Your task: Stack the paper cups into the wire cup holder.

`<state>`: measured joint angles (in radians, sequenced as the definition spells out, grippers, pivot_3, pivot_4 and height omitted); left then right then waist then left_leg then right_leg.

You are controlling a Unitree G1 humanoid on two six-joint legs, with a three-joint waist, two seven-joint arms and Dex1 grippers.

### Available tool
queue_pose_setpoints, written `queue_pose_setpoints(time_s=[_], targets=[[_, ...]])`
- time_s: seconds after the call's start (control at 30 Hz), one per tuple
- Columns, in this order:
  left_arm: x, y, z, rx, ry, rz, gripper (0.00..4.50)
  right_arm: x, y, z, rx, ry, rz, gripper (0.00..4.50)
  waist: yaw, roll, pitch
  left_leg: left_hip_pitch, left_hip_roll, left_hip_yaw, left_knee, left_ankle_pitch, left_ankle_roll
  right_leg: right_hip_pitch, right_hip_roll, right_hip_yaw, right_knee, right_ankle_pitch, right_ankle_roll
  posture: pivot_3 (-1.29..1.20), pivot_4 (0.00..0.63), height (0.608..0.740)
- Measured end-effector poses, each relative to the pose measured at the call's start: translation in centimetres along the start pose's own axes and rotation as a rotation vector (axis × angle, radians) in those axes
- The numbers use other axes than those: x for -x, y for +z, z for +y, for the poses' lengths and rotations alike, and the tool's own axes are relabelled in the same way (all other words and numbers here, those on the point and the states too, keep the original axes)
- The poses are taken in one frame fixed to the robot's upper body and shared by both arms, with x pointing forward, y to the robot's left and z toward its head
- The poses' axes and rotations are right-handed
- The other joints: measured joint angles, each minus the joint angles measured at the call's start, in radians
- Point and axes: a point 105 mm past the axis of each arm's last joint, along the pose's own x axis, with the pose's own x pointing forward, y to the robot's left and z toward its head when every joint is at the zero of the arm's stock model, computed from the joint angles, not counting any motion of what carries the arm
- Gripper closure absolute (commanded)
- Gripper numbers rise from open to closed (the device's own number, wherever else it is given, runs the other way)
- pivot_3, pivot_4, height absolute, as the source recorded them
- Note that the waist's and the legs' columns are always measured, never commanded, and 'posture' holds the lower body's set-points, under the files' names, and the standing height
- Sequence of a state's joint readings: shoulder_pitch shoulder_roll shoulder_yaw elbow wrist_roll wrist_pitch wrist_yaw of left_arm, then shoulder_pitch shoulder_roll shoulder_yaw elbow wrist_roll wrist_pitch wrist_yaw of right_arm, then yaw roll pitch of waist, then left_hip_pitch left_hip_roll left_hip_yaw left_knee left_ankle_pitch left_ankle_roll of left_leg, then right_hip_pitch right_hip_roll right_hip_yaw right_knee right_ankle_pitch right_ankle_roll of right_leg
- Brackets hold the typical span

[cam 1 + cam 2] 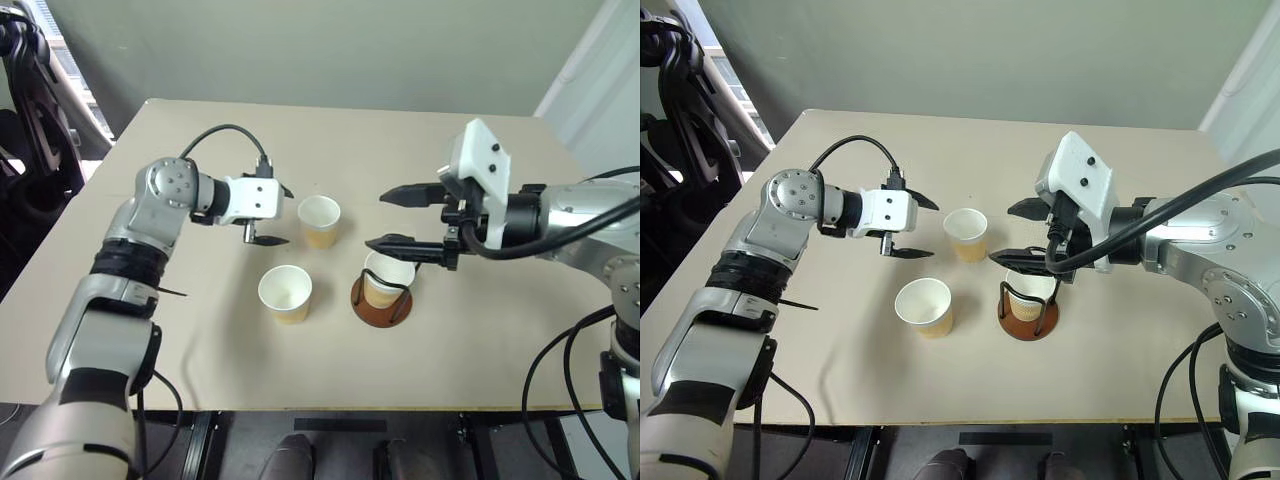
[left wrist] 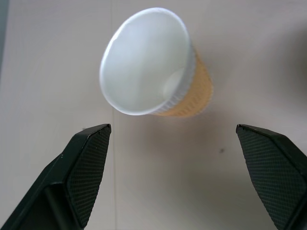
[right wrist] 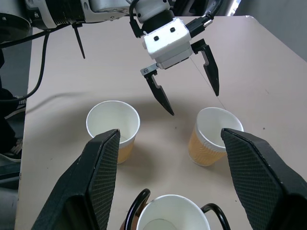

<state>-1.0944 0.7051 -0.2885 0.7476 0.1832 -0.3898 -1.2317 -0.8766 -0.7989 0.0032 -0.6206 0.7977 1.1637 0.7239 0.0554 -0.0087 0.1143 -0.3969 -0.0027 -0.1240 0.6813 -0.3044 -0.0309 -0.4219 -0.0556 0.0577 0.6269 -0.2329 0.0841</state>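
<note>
Though light enough to skid or tip at a nudge, and thin-walled enough to crumple under a hard squeeze, likely best taken across the ribbed side wall just under the stiffer rolled rim: so judged of the three small tapered paper cups, tan-yellow outside, white inside. One cup [image 1: 388, 277] already seated upright in the wire cup holder [image 1: 381, 301], a round reddish-brown disc base with thin black wire loops rising about the cup, near the middle of the pale beige tabletop [image 1: 480, 360]. Two cups loose and upright on the tabletop: the far cup [image 1: 319, 221] just beyond and left of the holder, the near cup [image 1: 285, 293] left of the holder and closer to the front edge, the two apart from each other. Left pincer [image 1: 276, 214] released, black fingers spread wide, empty, hanging just left of the far cup and aimed toward it, not touching; in the left wrist view that cup [image 2: 153, 67] lying ahead between the fingertips. Right pincer [image 1: 385, 219] also parted and empty, hovering above the holder's cup, clear of the rim.
</note>
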Motion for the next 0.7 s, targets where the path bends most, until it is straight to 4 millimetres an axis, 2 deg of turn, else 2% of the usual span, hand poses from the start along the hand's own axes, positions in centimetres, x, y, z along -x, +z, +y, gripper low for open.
queue_pose_setpoints(time_s=[0.2,0.4,0.5,0.6,0.7], targets=[[-1.0,0.4,-0.1,-0.002,0.005,-0.034,0.00,0.1,0.0,0.0,0.006,-0.003,0.003,1.14,0.000,0.000,0.000,-0.004,0.000,0.000,0.000,0.000,0.000,-0.003,0.000,0.000,0.001,0.000,0.000,0.00,0.150,0.740],[-1.1,0.9,0.1,-0.022,0.003,-0.049,0.00,0.1,0.0,0.0,0.006,-0.007,0.005,1.14,0.000,0.000,0.000,-0.004,0.000,0.000,0.000,0.000,0.000,-0.003,0.000,0.000,0.001,0.000,0.000,0.00,0.150,0.740],[-1.4,1.1,-0.1,-0.036,-0.015,-0.060,0.61,0.1,-0.2,0.0,0.000,-0.007,0.008,1.12,0.001,0.000,0.000,-0.004,0.000,0.000,0.000,0.000,0.000,-0.003,0.000,0.000,0.001,0.000,0.000,0.00,0.150,0.740],[-1.6,1.4,-0.3,-0.045,-0.026,-0.073,1.63,0.4,-1.0,-0.1,-0.018,-0.021,0.032,1.12,0.003,0.000,0.000,-0.004,0.000,0.000,0.000,0.000,0.000,-0.003,0.000,0.000,0.002,0.000,0.000,0.00,0.150,0.740],[-1.9,0.9,-0.8,-0.029,-0.036,-0.075,2.84,1.0,-1.6,-0.4,-0.030,-0.046,0.056,1.12,0.002,0.000,0.000,-0.004,0.000,0.001,0.000,0.000,0.000,-0.003,0.000,0.000,0.002,0.000,0.000,0.00,0.150,0.740]])
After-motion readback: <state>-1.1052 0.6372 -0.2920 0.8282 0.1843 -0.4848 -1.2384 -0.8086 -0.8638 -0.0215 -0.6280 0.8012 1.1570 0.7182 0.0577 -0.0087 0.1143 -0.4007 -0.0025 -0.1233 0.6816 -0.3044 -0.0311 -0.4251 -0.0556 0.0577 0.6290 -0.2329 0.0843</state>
